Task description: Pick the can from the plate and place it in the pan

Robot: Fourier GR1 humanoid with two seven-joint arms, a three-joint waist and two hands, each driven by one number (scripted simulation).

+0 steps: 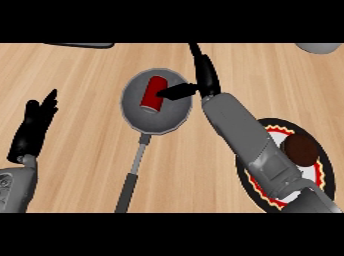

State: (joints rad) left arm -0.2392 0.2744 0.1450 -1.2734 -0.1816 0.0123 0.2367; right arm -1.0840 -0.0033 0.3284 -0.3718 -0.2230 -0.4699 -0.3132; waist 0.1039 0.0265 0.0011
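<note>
While the red cylindrical can [154, 94] lies inside my round grey metal pan [157, 102] at twelve o'clock, I see my right hand [193, 86] beside it, fingers spread; my left hand [33, 128] rests spread at nine o'clock.

The right forearm [245, 132] covers much of the plate [324, 165], and the right hand [204, 80] hides part of the pan's rim [131, 95]. A dark object [79, 45] and a pale grey one [319, 47] are cut off at the top, too little showing to identify.
</note>
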